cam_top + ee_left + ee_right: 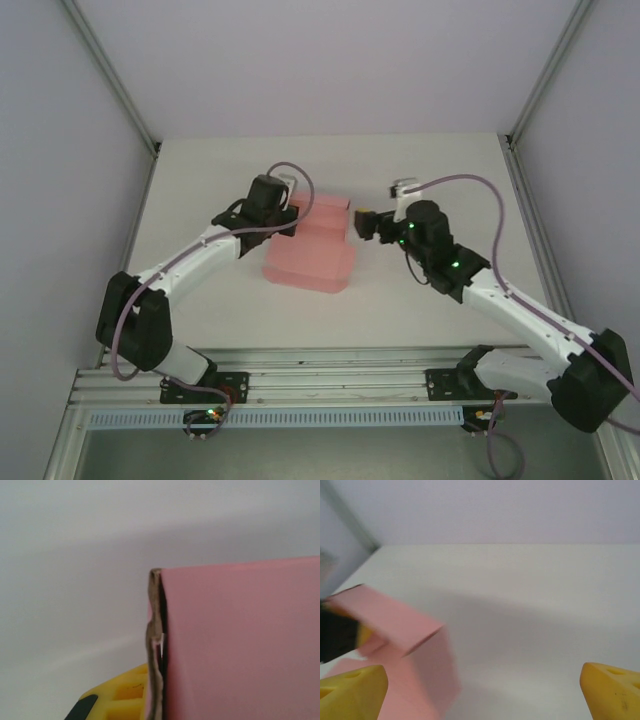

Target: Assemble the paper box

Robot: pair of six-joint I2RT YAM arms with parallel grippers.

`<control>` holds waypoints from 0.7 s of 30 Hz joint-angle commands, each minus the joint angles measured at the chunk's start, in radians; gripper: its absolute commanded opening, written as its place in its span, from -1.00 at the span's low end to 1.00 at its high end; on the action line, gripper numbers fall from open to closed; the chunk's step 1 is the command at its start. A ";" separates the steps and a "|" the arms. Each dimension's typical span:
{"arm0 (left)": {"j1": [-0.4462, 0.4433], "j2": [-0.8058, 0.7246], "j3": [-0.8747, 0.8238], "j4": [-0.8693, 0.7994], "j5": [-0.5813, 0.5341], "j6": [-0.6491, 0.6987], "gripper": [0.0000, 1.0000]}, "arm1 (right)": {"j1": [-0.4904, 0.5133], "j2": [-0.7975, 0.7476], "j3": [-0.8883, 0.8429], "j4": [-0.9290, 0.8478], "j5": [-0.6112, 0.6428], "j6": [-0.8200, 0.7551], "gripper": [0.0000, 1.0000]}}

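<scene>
Top external, white table (420, 310), pale walls (330, 60), metal corner posts (111, 75), paper box (315, 258)

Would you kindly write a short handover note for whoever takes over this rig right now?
Left gripper: shut on the far left edge of the paper box.
Right gripper: open, empty, beside the card's right edge.
The paper box is held up off the table, tray walls folded up, lid open.
Done: tray formed, lid not closed yet.
Left: close it.
</scene>
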 commanded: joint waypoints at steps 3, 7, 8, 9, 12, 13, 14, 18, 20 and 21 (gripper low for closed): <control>0.006 0.060 0.122 -0.309 0.095 0.574 -1.00 | -0.089 -0.104 -0.057 -0.276 0.084 0.125 0.99; -0.025 0.131 0.243 -0.518 0.107 0.810 -1.00 | -0.117 -0.181 -0.127 -0.291 0.050 0.115 0.99; -0.040 0.163 0.281 -0.548 0.081 0.848 -1.00 | -0.121 -0.194 -0.143 -0.291 0.033 0.109 0.99; -0.051 0.197 0.316 -0.577 0.064 0.879 -1.00 | -0.124 -0.203 -0.155 -0.292 0.023 0.103 0.99; -0.095 0.331 0.447 -0.671 -0.006 0.921 -1.00 | -0.125 -0.212 -0.174 -0.307 0.012 0.096 0.99; -0.110 0.377 0.490 -0.692 -0.034 0.920 -1.00 | -0.126 -0.211 -0.176 -0.314 0.013 0.093 0.99; -0.123 0.425 0.536 -0.717 -0.055 0.923 -1.00 | -0.127 -0.207 -0.173 -0.324 0.015 0.090 0.99; -0.157 0.564 0.669 -0.762 -0.104 0.936 -1.00 | -0.132 -0.204 -0.165 -0.355 0.031 0.078 0.99; -0.170 0.610 0.705 -0.741 -0.111 0.952 -1.00 | -0.136 -0.207 -0.172 -0.350 0.031 0.074 0.99; -0.176 0.633 0.718 -0.735 -0.120 0.958 -1.00 | -0.139 -0.209 -0.179 -0.345 0.027 0.072 0.99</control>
